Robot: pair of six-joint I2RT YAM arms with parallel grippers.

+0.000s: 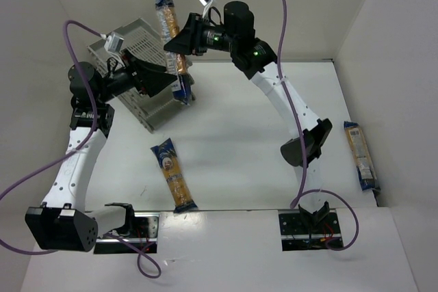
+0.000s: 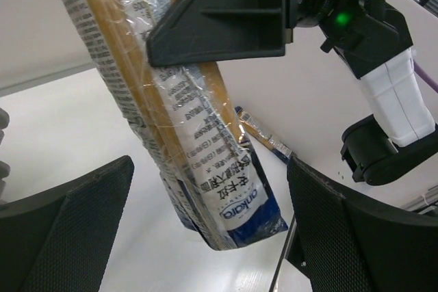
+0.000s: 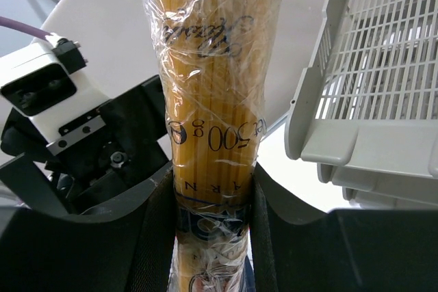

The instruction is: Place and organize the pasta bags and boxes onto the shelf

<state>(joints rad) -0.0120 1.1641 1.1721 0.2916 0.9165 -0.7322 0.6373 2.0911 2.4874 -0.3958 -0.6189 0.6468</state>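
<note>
Starting at the near edge of the table [image 1: 233, 121], we log one loose packet [image 1: 174, 176] lying flat at about 7 o'clock. Its long axis runs roughly near to far, and neither arm touches it. A second packet [image 1: 359, 155] lies flat at about 4 o'clock, out on the right margin and well apart from everything else. Both await shelving.

Further in, toward 11 o'clock, both arms meet at the third packet [image 3: 212, 100], which is held off the table, roughly level, its length running near to far. The right gripper [image 3: 212, 203] has its jaws pressed onto the packet's sides, pinching it around the middle of its length, where it bears the whole weight. The left gripper [image 2: 212, 230] sits at the packet's nearer blue end. Its fingers [image 2: 68, 237] are spread wide, one on each side, with daylight between them and the wrapper.

We read this as a steadying or handover position. A long packet gripped at one place can swing, and a second grip at the nearer end would let the pair keep it level for a tray. That is our judgement only.

Farthest out, at 10 to 11 o'clock, stands the shelf [image 1: 137, 46], its slotted trays just beside the held packet. We see no packet resting in the trays that show.
</note>
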